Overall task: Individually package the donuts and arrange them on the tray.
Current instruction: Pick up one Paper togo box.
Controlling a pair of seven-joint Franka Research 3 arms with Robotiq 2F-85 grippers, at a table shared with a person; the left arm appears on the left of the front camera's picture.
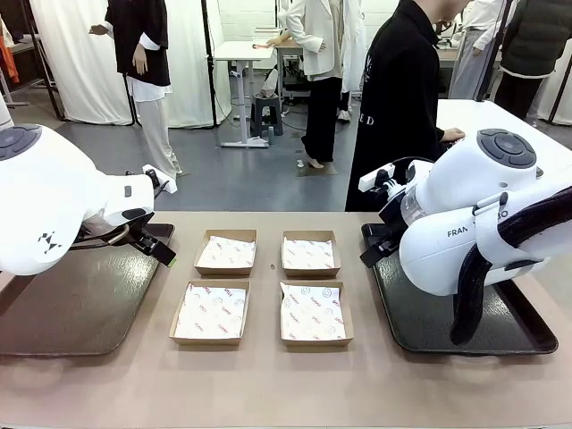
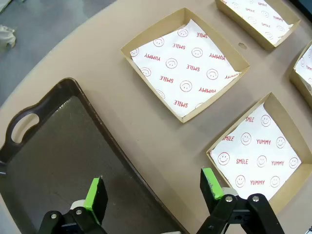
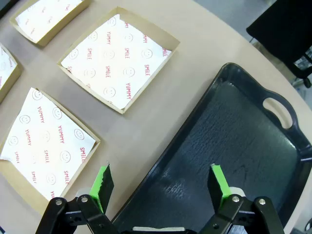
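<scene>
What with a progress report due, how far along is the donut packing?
Done: four paper-lined boxes sit in a two-by-two grid between the left tray and right tray, each holding just its printed liner. In hand: nothing; the left end effector and right end effector hang open over the trays' inner edges. Left: every donut has yet to be boxed and set on a tray.

The front camera is sitting at the six o'clock edge of the smooth beige table (image 1: 268,384), facing twelve o'clock across it from farther back. The wrist cameras are hanging close, looking steeply down past the left gripper (image 2: 152,184) and the right gripper (image 3: 161,178). All three are sharing the shallow brown paper-lined cardboard boxes (image 1: 207,340), lying at two o'clock for the left wrist, ten o'clock for the right.
</scene>
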